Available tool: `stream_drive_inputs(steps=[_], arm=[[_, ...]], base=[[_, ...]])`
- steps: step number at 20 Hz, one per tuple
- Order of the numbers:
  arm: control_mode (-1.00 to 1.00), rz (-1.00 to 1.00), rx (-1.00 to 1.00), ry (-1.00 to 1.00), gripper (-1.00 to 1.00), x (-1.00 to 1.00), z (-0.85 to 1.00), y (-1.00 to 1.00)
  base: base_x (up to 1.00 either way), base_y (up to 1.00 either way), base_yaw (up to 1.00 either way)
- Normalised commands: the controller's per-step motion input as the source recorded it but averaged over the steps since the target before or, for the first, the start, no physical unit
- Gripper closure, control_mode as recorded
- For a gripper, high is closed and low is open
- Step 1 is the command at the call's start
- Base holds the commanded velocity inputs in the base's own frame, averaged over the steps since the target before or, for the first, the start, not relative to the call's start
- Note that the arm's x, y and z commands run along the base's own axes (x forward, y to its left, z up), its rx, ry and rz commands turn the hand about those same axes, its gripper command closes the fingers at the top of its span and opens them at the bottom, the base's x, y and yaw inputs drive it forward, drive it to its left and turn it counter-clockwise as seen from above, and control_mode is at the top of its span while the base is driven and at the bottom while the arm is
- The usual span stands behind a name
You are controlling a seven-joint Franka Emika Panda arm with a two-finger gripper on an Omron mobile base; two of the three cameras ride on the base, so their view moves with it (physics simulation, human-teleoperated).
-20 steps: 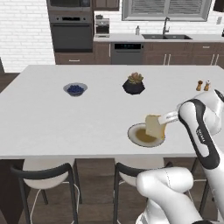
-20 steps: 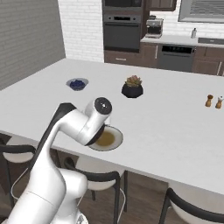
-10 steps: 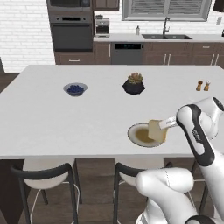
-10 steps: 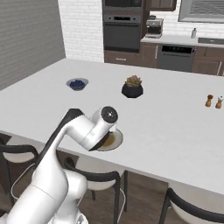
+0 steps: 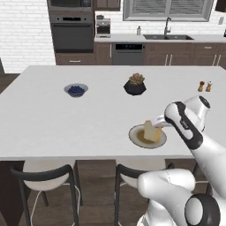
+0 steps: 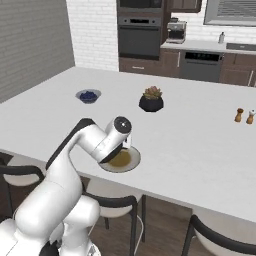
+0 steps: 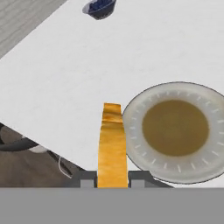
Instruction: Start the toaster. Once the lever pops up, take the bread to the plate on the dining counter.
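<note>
The gripper (image 7: 112,181) is closed on the bread (image 7: 112,144), a pale yellow-tan slice held on edge between the two dark finger tips, one on each face, as the hand view shows. In the left base view the gripper (image 5: 157,124) comes in from the right at the end of the white arm and holds the bread (image 5: 151,131) low over the plate (image 5: 137,137), tilted; whether the slice touches the plate cannot be told. From the hand camera the plate (image 7: 148,103), round with a tan-brown middle and a pale grey rim, lies just beside the bread. The plate (image 6: 131,162) sits near the front edge of the dining counter (image 5: 53,119), a wide flat white top, and in the right base view the arm's wrist covers part of it. Farther from the gripper, toward the middle of the counter, stands a small dark pot with a plant (image 5: 135,84). Well apart from the gripper on the far side sits a small bowl of blue berries (image 5: 76,90). Two small shakers (image 5: 205,86) stand near the counter's other end. Dark-framed stools (image 5: 44,170) with pale seats are tucked under the near edge
</note>
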Motion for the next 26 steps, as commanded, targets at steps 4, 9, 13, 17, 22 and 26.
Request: stream_drive_inputs(steps=[4,9,13,17,22,26], arm=[[-1.00,0.00,0.08,0.17,1.00,0.17,-0.08,0.00],[-1.00,0.00,0.07,0.02,1.00,0.11,-0.19,-0.01],[-1.00,0.00,0.07,0.00,1.00,0.13,-0.22,0.00],[-1.00,0.00,0.06,0.00,1.00,0.31,-0.24,0.00],[-1.00,0.00,0.00,-0.01,1.00,0.21,-0.17,0.00],[-1.00,0.00,0.00,-0.04,1.00,0.09,-0.11,-0.04]], base=[[0.00,0.00,0.00],[0.00,0.00,0.00],[0.00,0.00,0.00],[0.00,0.00,0.00],[0.00,0.00,0.00],[0.00,0.00,0.00]])
